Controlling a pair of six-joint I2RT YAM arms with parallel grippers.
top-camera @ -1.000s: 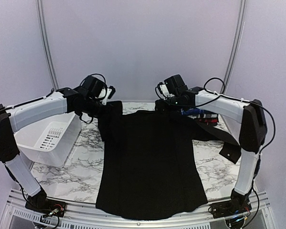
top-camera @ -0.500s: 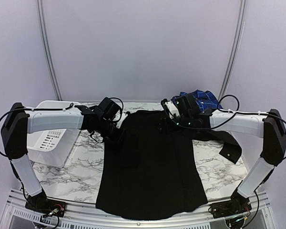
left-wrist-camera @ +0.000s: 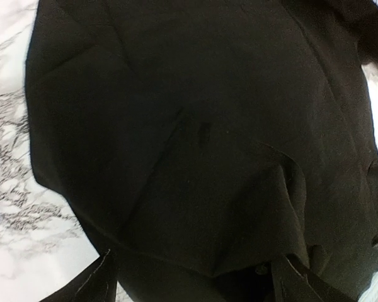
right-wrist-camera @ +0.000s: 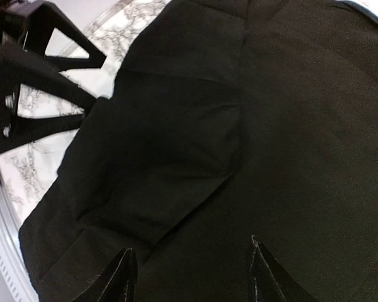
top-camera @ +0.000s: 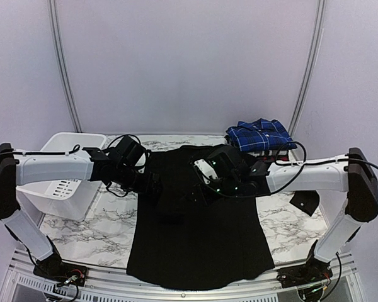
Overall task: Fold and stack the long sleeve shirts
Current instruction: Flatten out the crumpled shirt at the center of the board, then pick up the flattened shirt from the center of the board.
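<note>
- Left gripper: jaws wide, nothing clamped, low over the left shoulder area of the black shirt.
- Right gripper: jaws partly apart over the chest. With black on black, I cannot confirm any pinch.
- The shirt lies flat beneath both grippers, long axis near-to-far. One sleeve trails right.
- Blue plaid shirt sits folded at far right, white basket at left. Neither obstructs.

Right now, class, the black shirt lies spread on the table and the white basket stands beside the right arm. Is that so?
No. The top view shows the white basket beside the left arm, not the right. The black shirt does lie spread on the table.
</note>
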